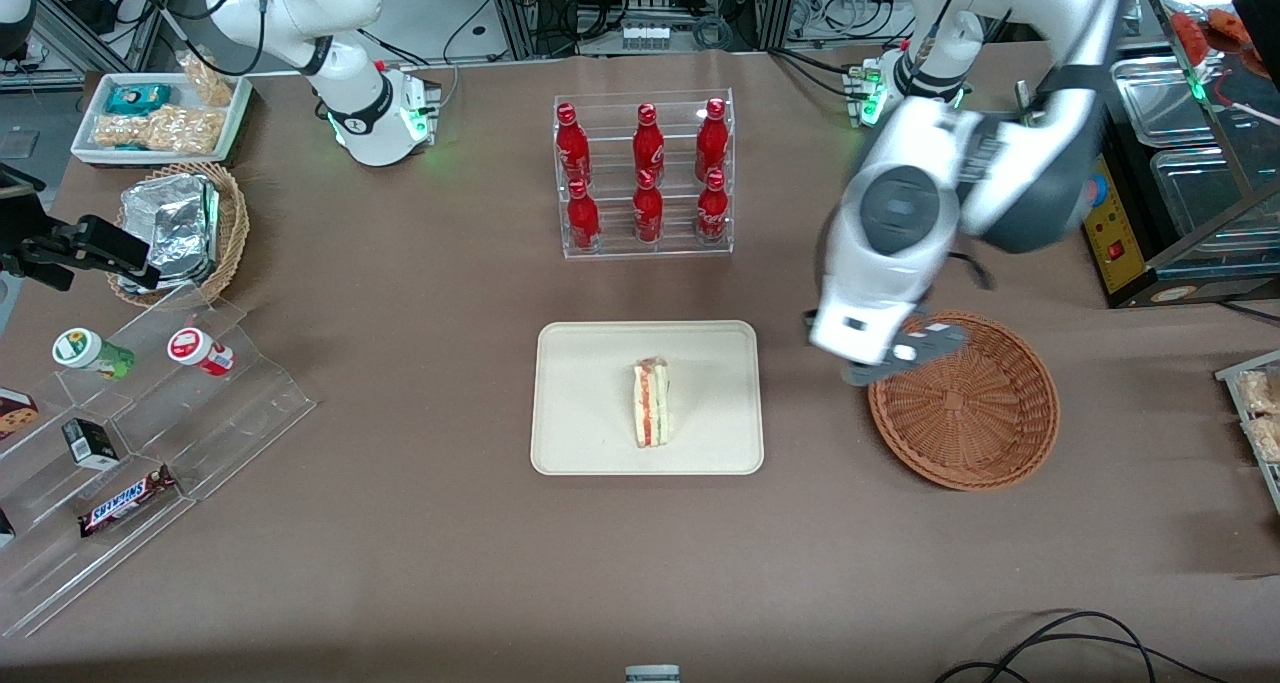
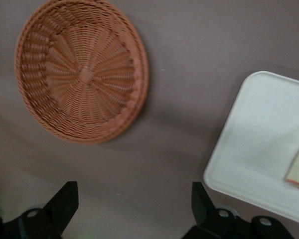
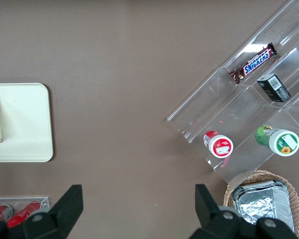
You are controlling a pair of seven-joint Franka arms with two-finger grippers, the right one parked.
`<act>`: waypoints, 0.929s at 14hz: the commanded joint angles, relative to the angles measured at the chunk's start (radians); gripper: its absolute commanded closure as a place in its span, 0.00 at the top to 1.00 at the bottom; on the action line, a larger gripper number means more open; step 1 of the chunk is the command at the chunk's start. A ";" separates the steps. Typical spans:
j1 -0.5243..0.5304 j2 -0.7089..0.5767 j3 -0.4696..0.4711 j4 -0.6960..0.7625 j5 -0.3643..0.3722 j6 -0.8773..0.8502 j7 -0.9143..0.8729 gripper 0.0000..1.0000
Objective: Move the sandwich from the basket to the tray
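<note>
The tray [image 1: 600, 363] was seen lying flat on the brown table [image 1: 400, 563], nearer the front camera than the acrylic rack of red bottles [image 1: 645, 175]. The basket [image 1: 975, 408] was found just beside the tray, toward the working arm's end, with nothing in it. The gripper [image 1: 893, 358] was held above the basket's rim on the tray's side, its jaws spread wide and holding nothing. The sandwich [image 1: 652, 403] was seen resting on the tray, well apart from the gripper.

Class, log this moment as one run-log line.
sandwich: on tray | basket: empty | gripper: open, empty, above table between basket and tray
</note>
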 commanded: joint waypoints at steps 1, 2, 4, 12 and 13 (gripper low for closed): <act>0.125 -0.189 -0.012 -0.157 -0.051 -0.039 0.206 1.00; 0.164 -0.212 -0.012 -0.164 -0.068 -0.080 0.289 1.00; 0.239 -0.256 -0.010 -0.156 -0.076 -0.163 0.426 1.00; 0.386 -0.312 -0.029 -0.029 -0.075 -0.174 0.649 1.00; 0.386 -0.303 -0.015 -0.021 -0.076 -0.145 0.647 1.00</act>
